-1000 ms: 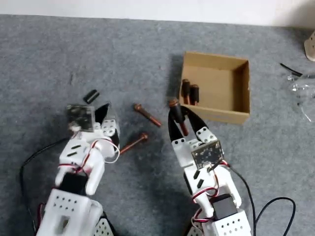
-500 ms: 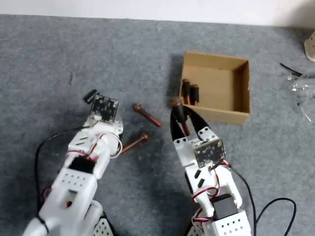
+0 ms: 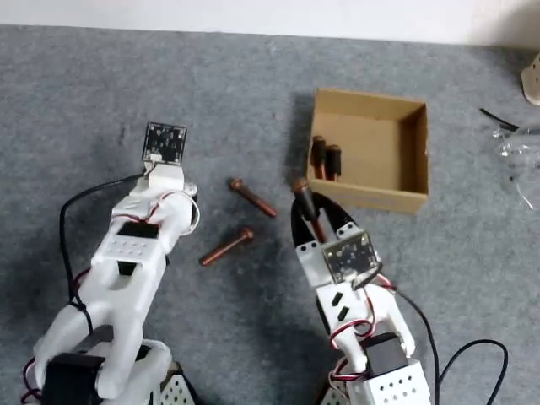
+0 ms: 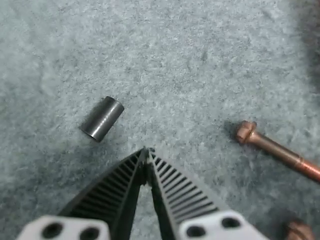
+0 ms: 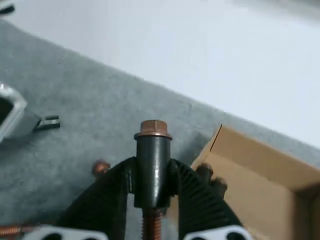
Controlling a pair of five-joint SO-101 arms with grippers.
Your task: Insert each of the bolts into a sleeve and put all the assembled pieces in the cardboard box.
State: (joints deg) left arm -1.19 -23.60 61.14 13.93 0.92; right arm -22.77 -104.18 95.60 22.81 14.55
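Observation:
A short dark sleeve [image 4: 102, 118] lies on the grey carpet just ahead of my left gripper [image 4: 148, 151], which is shut and empty. A copper bolt [image 4: 277, 152] lies off to one side of it. My right gripper [image 5: 152, 170] is shut on a dark sleeve [image 5: 152, 160] with a copper bolt through it, its head [image 5: 153, 128] sticking out on top. In the high view this piece [image 3: 305, 201] is held beside the near left corner of the cardboard box [image 3: 412, 152]. Two assembled pieces [image 3: 326, 158] stand inside the box.
Two loose bolts lie between the arms, one [image 3: 252, 197] farther and one [image 3: 226, 247] nearer. The left arm's wrist camera [image 3: 164, 142] is over the spot where the loose sleeve lay. Clear plastic bits [image 3: 516, 143] lie at the right edge.
The left arm has stretched forward and away from its base, and its wrist camera now covers the loose sleeve in the high view. The right arm has hardly moved.

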